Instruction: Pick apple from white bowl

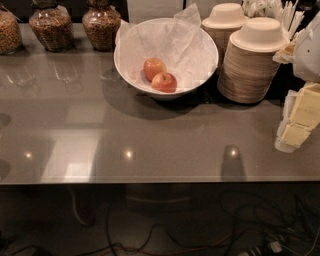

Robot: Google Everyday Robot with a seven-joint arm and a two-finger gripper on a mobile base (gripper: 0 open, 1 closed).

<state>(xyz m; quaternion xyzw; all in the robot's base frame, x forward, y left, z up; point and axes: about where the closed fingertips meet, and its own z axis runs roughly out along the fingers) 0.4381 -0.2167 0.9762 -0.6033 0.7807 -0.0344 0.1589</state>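
Observation:
The white bowl (121, 64) stands at the back middle of the grey counter, lined with crinkled white paper. Two apples lie inside it. The apple (164, 82), deeper red-orange with a dark stem dimple, lies at the front. A paler orange apple (154, 68) touches it just behind and to the left. My gripper (299, 120), cream-yellow and white, hangs at the right edge of the view, above the counter's right side. It is well to the right of the bowl and a little nearer to me, and it holds nothing that I can see.
Two stacks of tan disposable bowls (250, 65) stand right of the white bowl, between it and my gripper. Three glass jars (51, 25) of grain line the back left. White utensils (280, 12) stick up at the back right. The counter's front edge (150, 182) runs above floor cables.

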